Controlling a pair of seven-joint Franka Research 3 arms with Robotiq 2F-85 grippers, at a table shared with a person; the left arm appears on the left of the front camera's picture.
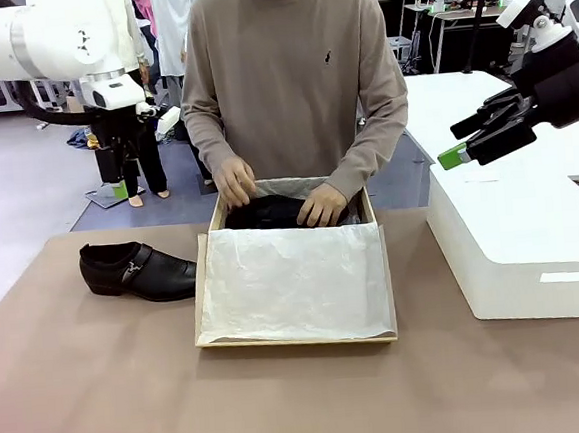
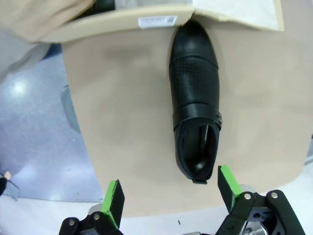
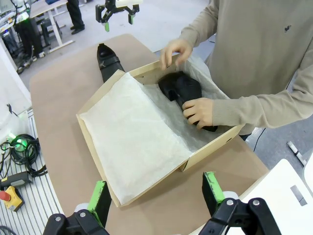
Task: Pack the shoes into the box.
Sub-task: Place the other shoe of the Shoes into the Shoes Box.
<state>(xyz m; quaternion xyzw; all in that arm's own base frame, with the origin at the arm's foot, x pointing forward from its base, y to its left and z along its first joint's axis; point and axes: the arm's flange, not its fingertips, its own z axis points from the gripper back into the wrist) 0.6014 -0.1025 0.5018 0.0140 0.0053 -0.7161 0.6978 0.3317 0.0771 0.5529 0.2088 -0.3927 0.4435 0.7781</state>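
We hang L pincer [image 2: 169,183], released, over loose shoe [image 2: 194,88] for pickup; R pincer [image 3: 155,185], released, clears box [image 3: 215,147] for person's hands [image 3: 198,110].

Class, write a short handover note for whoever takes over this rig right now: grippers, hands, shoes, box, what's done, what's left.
Left gripper: open, above the table edge by the loose shoe's heel.
Right gripper: open, raised over the white block.
Person's hands: both on the other shoe at the box's far end.
Done: one shoe in the box.
Left: pack the loose shoe lying beside the box.
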